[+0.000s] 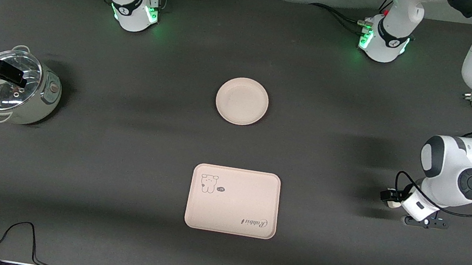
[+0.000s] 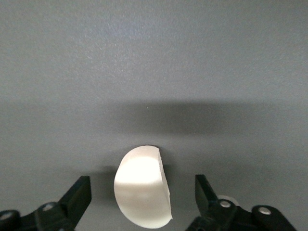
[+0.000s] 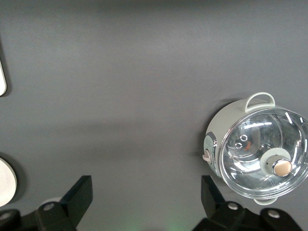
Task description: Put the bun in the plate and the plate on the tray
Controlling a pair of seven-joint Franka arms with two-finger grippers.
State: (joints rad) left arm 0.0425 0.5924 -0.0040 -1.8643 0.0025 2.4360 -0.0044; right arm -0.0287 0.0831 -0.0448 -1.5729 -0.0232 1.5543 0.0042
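Bun [image 2: 142,192] is lying between the spread fingers of the left gripper [image 2: 142,202] near the left arm's bench edge, needing a centred, gentle squeeze, while the right gripper [image 3: 144,202] is waiting, spread too

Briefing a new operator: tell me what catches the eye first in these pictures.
The rabbit-print tray lies nearest the front camera, with the empty round plate farther from it. A glass-lidded pot stands at the right arm's end, the right gripper open over it. At the left arm's end, the left gripper is open around the bun.
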